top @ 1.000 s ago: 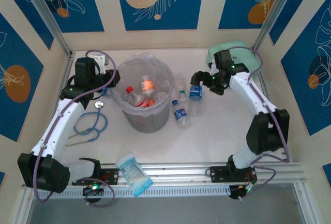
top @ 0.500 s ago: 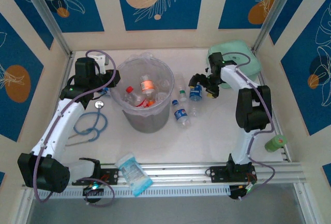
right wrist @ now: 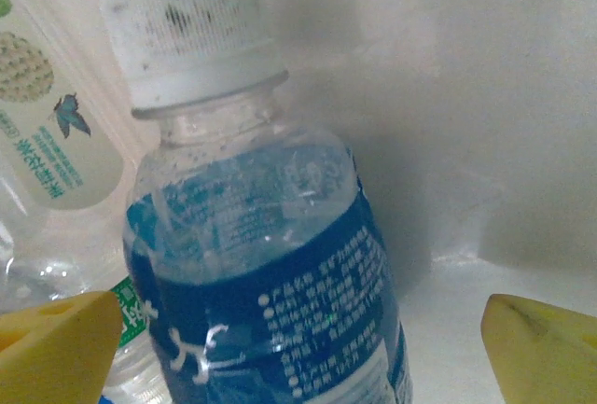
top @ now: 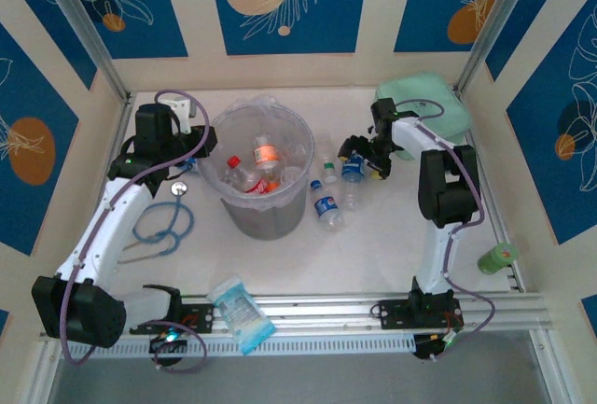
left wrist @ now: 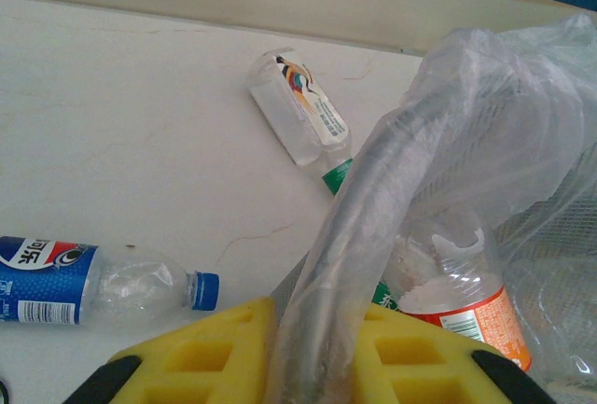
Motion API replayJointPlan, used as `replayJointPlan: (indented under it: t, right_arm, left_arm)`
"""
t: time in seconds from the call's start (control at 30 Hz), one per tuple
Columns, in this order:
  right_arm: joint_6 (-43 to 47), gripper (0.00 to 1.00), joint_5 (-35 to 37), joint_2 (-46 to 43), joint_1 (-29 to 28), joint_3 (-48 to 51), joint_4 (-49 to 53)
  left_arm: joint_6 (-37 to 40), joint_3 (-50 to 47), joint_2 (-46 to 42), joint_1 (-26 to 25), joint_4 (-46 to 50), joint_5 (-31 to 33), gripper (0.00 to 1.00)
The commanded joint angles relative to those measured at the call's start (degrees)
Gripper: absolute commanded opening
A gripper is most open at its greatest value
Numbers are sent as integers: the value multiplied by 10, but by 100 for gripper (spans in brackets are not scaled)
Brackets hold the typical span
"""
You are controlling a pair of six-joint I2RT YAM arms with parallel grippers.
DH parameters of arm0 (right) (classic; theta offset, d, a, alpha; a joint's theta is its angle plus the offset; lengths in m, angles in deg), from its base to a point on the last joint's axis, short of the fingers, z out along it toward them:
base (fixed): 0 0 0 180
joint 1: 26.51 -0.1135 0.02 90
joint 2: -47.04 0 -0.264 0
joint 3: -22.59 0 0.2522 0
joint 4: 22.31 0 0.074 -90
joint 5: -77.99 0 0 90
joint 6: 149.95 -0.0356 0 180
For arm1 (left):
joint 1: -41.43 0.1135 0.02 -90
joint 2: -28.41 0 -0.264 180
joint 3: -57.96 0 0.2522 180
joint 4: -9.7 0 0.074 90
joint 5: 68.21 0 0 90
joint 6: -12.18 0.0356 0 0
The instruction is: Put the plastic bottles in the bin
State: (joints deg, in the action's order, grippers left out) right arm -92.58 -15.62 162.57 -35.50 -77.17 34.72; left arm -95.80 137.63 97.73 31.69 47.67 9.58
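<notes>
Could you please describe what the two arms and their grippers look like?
Both the left arm and right arm have white links between black joints, with a lilac cable looped alongside. Small green lights glow at their bases. The left gripper has yellow pads with square recesses; the right gripper has plain yellow ones.

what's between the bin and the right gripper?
Top view: a green-capped bottle lies between bin and right gripper, whose open jaws flank a blue-labelled bottle.

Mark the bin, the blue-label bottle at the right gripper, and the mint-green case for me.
bin [top: 266, 222], top external view, on its grey front wall.
blue-label bottle [right wrist: 280, 301], right wrist view, on its blue label.
mint-green case [top: 437, 96], top external view, on its lid.
</notes>
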Motion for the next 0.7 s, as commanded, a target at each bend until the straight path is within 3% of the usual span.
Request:
replayJointPlan:
  t: [0.0, 0.2, 0.5, 0.67]
  right_arm:
    - [-8, 99, 12, 13, -2, -26, -6]
    - [-10, 99, 9, 37, -2, -47, -10]
    - [-11, 86, 19, 67, 1, -80, 3]
    - [-9, 73, 23, 66, 0, -70, -8]
  left_arm:
    - [5, -15, 3, 7, 20, 0, 23]
    - [5, -15, 6, 7, 21, -1, 23]
    - [6, -15, 7, 7, 21, -1, 23]
    - [5, -15, 7, 7, 22, -2, 23]
